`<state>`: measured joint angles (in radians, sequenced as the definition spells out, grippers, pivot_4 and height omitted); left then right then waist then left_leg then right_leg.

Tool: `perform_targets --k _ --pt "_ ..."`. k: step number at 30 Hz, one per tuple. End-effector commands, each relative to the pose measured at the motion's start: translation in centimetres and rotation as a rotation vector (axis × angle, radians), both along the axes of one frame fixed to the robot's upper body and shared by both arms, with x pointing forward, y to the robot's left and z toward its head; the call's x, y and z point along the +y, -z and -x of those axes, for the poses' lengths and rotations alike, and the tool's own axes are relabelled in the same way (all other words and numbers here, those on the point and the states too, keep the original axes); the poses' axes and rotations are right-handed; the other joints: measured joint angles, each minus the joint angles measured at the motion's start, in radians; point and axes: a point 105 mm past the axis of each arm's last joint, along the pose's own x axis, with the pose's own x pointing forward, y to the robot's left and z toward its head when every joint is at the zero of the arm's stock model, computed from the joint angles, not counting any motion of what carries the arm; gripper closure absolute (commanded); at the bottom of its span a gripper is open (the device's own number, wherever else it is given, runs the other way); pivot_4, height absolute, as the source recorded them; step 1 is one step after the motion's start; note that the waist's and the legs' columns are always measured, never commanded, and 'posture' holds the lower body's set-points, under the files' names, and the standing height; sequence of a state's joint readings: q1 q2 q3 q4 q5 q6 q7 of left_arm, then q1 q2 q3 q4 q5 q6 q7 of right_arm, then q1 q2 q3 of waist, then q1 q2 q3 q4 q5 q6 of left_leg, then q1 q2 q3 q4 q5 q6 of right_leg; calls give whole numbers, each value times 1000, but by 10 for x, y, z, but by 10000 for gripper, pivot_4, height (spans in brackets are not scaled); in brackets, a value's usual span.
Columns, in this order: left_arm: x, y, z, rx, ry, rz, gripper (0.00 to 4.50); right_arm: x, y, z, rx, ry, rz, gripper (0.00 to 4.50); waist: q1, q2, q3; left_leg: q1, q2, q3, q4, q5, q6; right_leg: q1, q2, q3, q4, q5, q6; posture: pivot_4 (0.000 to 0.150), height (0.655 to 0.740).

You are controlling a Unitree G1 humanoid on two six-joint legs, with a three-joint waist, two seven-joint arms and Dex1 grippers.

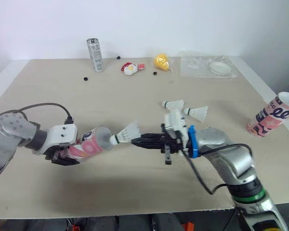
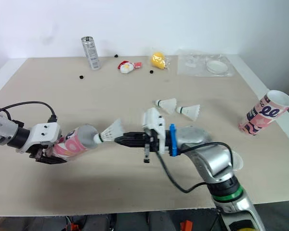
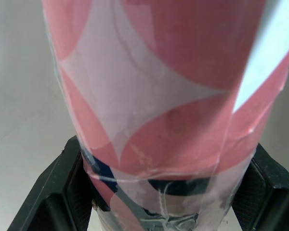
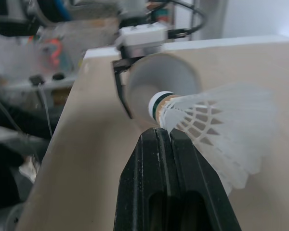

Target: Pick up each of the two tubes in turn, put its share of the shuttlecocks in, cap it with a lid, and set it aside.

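Left claw (image 1: 67,155) clamped round the pink tube (image 1: 92,142), low over the tabletop (image 1: 48,96); right claw (image 1: 137,142) pinched on the feather skirt of a shuttlecock (image 1: 126,132), cork at the tube's mouth; feathers look light and brittle (probably crush easily), so grip gently, nearer the cork.

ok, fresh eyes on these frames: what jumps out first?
Mid-table, the left gripper holds a pink tube on its side, its open mouth facing the right gripper, which pinches a shuttlecock with its cork right at that mouth. Next, two loose shuttlecocks lie just beyond the right gripper, and a second tube stands upright at the table's right edge.
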<state>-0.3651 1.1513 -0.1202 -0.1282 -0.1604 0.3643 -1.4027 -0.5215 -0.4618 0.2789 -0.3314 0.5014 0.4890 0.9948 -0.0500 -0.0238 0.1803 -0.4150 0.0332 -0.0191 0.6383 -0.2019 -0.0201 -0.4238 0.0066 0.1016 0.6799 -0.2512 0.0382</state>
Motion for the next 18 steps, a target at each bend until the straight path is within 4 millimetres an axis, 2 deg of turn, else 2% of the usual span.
perform_targets --k 1,4,7,11,12,15,17,18 --pt "-2 -2 -1 -8 -2 -2 11496 23 -4 -5 -98 -31 -9 44690 0 0 0 0 0 0 0 0 0 0 0 0 0 0 0 1500 7400" --pt "-2 -3 1 -3 -5 3 11496 35 -3 -1 -106 -59 -23 44690 1 -1 0 0 1 0 0 0 0 0 0 0 0 2 2 1500 7400" --pt "-1 -1 3 5 -7 1 11496 38 -4 3 -90 -77 -48 44690 2 -1 0 -2 0 0 0 0 0 -1 0 0 0 0 3 1500 7400" --pt "-3 -1 4 10 -8 5 11496 34 -13 7 -14 -79 -101 32050 2 -1 0 -2 1 -1 0 0 0 -1 0 -1 0 0 3 1500 7400" --pt "-3 -1 4 10 -7 5 11496 33 -14 7 -12 -69 -110 26386 2 -1 0 -2 1 -1 0 0 0 -1 0 -1 1 0 3 1500 7400" --pt "-5 1 4 12 -5 9 11496 23 -17 8 38 -14 -164 13435 2 -1 0 -1 1 -1 0 0 0 -1 0 -1 1 1 2 1500 7400" --pt "-4 1 4 12 -2 7 11496 12 -17 7 57 60 -196 3581 3 -1 -1 -1 1 -1 0 0 0 0 0 -2 1 0 2 1500 7400" --pt "-4 1 4 13 -1 7 11496 1 -16 -1 37 156 -215 656 3 -1 -1 -2 1 -1 0 0 0 0 0 -2 1 0 2 1500 7400"
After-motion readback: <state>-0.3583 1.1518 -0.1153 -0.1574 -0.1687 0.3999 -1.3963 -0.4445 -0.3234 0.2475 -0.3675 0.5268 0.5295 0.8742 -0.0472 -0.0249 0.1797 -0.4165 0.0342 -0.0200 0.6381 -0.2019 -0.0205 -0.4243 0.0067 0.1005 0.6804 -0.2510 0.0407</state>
